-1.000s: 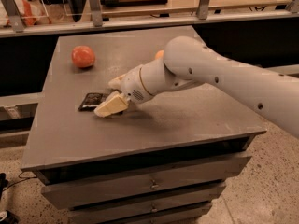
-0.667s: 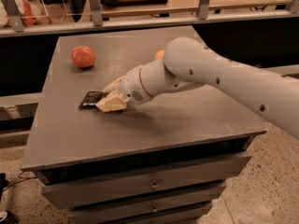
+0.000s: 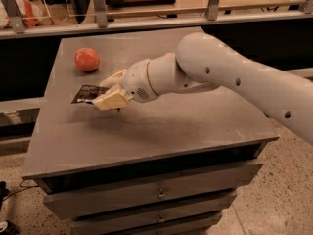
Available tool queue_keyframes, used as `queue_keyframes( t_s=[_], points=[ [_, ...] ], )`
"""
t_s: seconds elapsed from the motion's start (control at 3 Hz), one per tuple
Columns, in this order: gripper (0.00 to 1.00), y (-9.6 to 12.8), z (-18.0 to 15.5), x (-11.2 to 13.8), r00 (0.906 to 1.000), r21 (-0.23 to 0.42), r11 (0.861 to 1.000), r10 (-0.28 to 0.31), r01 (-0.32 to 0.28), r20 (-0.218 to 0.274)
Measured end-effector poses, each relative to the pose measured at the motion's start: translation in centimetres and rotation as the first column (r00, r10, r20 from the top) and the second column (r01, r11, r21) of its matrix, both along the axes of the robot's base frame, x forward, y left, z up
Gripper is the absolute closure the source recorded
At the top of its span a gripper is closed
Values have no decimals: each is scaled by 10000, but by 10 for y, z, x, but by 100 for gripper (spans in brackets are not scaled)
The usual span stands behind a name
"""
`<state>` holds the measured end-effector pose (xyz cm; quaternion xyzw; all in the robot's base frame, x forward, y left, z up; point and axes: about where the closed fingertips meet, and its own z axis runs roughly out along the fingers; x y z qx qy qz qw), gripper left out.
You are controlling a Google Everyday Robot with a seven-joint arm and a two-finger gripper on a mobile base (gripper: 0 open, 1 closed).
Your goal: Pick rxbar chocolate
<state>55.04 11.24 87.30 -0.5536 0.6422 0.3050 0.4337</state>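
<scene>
The gripper (image 3: 108, 89) clamps the rxbar chocolate's (image 3: 87, 93) right end near the grey cabinet top's (image 3: 161, 126) left edge, an orange-red fruit (image 3: 87, 59) well behind it.

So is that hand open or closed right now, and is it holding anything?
Hand: at the right end of the black rxbar chocolate; closed and gripping it.

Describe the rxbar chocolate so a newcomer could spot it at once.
On the grey cabinet top, look to its left side in the camera view, where the gripper reaches. The rxbar chocolate is at the gripper's tip: flat, rectangular and black-wrapped, unlike the round orange fruit behind it.
</scene>
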Motion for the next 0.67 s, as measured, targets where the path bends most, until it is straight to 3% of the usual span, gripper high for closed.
queue_keyframes(
  t_s=[0.33,0.67],
  points=[
    [100,0,29,3,9968,404,9992,-21,-12,804],
    [100,0,29,3,9968,404,9992,-19,-13,804]
  ],
)
